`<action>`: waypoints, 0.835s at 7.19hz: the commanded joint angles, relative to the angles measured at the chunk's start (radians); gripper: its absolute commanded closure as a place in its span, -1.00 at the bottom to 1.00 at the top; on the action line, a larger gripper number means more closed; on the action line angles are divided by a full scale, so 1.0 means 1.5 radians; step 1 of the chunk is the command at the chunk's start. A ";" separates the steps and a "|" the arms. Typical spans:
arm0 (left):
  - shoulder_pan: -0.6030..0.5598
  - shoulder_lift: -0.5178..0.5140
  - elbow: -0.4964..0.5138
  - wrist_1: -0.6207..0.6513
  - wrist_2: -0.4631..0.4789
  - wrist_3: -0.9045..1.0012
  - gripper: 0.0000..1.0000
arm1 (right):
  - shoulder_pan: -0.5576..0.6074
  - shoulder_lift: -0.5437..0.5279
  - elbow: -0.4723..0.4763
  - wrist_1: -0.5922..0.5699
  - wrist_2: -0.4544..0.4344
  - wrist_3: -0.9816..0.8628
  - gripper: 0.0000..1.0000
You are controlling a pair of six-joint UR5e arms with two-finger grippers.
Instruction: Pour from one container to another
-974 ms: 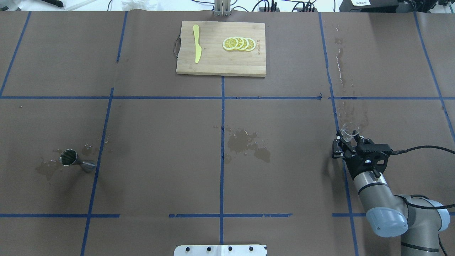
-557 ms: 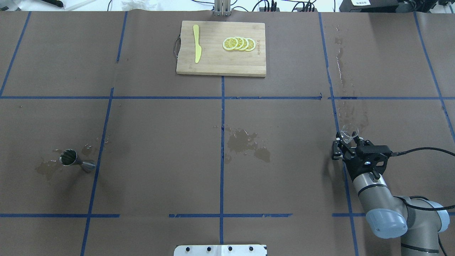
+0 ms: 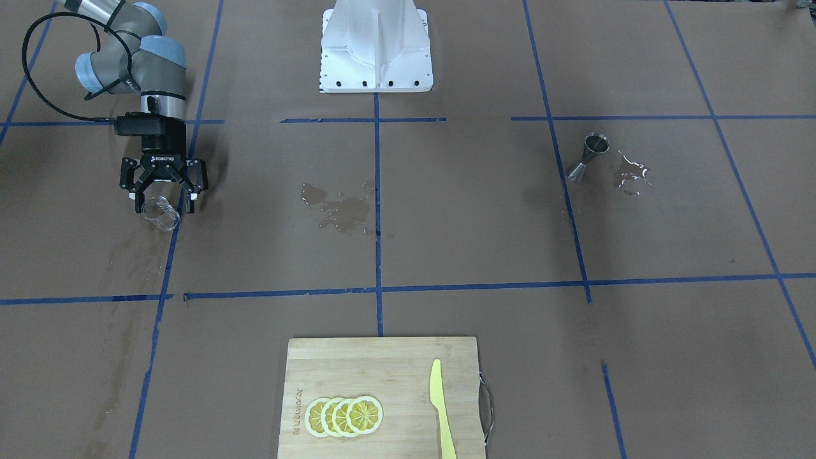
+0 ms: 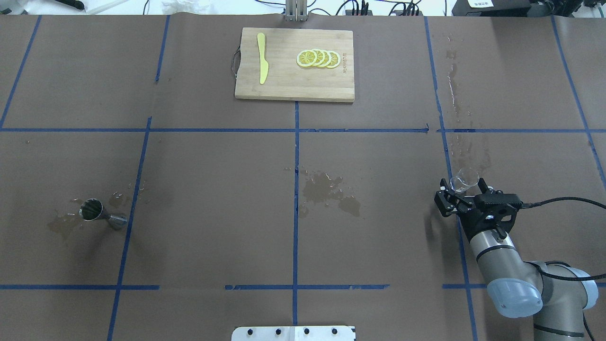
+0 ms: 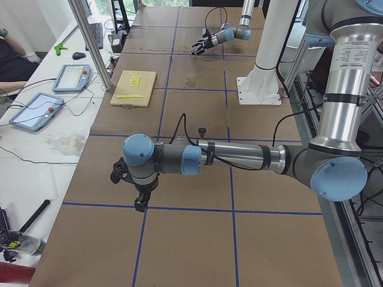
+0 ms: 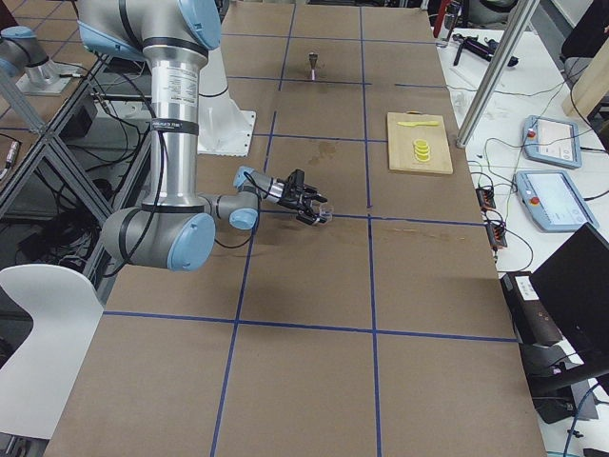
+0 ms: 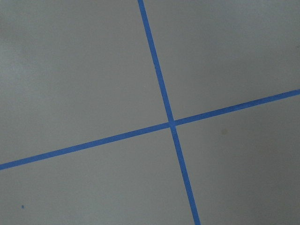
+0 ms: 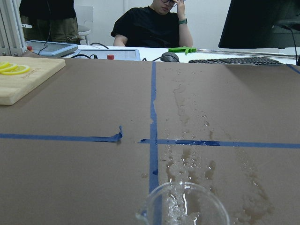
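The right gripper (image 4: pixel 462 187) is hanging with jaws spread around the glass cup (image 4: pixel 464 178), which is sitting toward the 3 o'clock side of the table (image 4: pixel 213 189) seen overhead; the jigger (image 4: pixel 97 211) is waiting well apart at 9 o'clock; closing is best centred below the lip, gently, as wet glass may be slipping.

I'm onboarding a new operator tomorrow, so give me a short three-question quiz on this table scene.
1. True or false: the jigger stands on the cutting board.
2. What lies beside the lemon slices on that board? A spoon, B yellow knife, C straw.
3. Fill in: the right gripper, at the glass cup, is ___.
Key: 1 false; 2 B; 3 open.
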State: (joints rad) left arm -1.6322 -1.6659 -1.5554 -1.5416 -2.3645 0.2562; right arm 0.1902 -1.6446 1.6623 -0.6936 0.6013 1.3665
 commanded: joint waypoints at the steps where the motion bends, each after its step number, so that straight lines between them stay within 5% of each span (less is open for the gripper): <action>1: 0.000 0.000 0.000 0.000 -0.001 0.001 -1.00 | 0.001 -0.001 0.001 0.000 0.000 0.000 -1.00; 6: 0.000 0.000 -0.005 0.000 -0.003 0.001 -1.00 | 0.004 -0.009 0.048 0.000 -0.048 -0.072 -1.00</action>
State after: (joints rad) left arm -1.6310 -1.6659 -1.5616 -1.5416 -2.3673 0.2577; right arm 0.1958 -1.6559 1.7254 -0.6933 0.5334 1.2794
